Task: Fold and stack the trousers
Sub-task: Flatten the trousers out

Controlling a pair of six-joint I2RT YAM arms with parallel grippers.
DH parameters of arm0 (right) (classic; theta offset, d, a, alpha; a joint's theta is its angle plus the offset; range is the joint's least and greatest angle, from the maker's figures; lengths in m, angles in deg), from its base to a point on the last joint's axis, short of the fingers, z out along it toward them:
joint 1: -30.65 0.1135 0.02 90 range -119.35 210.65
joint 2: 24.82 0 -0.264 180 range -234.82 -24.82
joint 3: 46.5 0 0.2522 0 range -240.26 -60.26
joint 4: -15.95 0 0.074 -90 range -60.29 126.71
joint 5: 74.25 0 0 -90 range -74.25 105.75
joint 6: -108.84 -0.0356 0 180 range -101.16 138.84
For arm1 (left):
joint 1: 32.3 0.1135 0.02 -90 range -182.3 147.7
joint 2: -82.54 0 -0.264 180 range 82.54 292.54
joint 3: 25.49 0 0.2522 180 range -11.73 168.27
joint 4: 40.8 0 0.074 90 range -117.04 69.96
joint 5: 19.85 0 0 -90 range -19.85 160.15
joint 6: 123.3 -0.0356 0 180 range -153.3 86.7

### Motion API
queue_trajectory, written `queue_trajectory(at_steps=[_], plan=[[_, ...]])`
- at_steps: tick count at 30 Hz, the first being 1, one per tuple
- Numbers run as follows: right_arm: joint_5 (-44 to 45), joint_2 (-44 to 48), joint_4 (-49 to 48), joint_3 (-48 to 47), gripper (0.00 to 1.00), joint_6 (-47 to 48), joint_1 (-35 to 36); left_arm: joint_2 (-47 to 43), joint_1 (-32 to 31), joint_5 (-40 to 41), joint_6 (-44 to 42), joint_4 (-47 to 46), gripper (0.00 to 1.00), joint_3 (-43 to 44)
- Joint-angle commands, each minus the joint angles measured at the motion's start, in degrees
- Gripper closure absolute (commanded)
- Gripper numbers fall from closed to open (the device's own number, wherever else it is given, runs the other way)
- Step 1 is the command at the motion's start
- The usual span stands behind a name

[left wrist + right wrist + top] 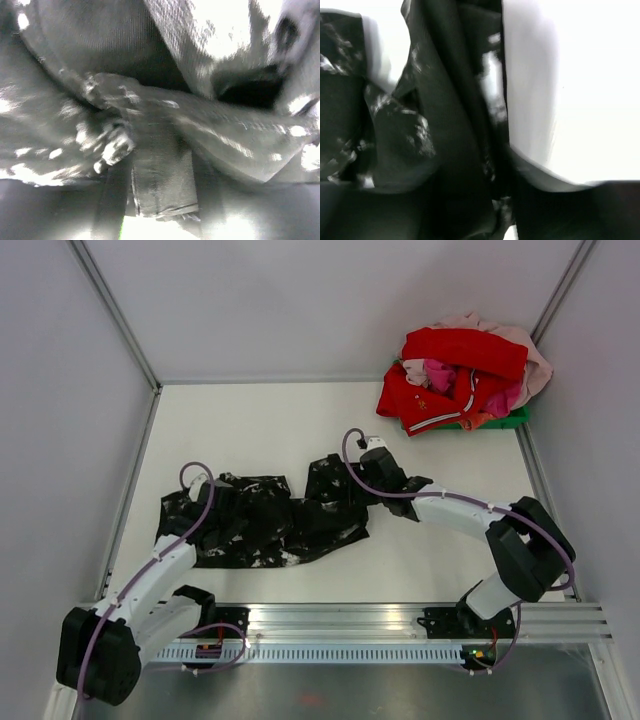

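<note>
The black trousers (270,525) with white blotches lie crumpled across the middle of the table, their length running left to right. My left gripper (222,498) is down on their left part. In the left wrist view a folded strip of the cloth (162,180) runs between the fingers of the left gripper (162,205), which is closing on it. My right gripper (358,478) is down on the right end of the trousers. In the right wrist view dark cloth (455,125) fills the gap of the right gripper (490,205), closing on it, with bare table (585,90) to the right.
A green basket (515,418) at the back right holds a heap with a red garment (462,348) with white trim and pink clothes (438,374). Grey walls stand on three sides. An aluminium rail (400,620) runs along the near edge.
</note>
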Motion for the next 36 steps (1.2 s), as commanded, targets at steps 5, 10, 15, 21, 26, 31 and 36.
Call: queue_trajectory(at_steps=[5,10,15,21,26,31,36], plan=[[7.6,-0.6,0.6,-3.9,0.92,-1.5,0.1,1.1,0.3,-0.4,-0.7,-2.7,0.98,9.7],[14.7,3.5,9.5,-8.7,1.00,-2.9,-1.9,-0.8,0.4,3.5,-7.1,6.7,0.98,27.7],[19.5,15.3,14.8,-11.1,1.00,0.3,-7.3,3.7,0.8,9.9,-8.4,14.2,0.98,45.1],[27.1,27.4,27.2,-7.3,1.00,1.5,-7.6,5.8,1.0,23.2,-9.7,19.6,0.98,59.0],[11.4,32.6,25.1,6.4,1.00,-2.2,-7.6,5.9,1.0,20.4,-19.6,12.3,0.98,63.4],[-3.3,35.3,11.4,15.9,1.00,-11.6,-6.2,13.2,0.9,17.8,-23.1,15.8,0.98,76.7],[-7.8,32.1,7.8,12.6,1.00,-8.5,-1.4,24.9,-1.6,-8.9,-22.7,10.3,0.98,88.6]])
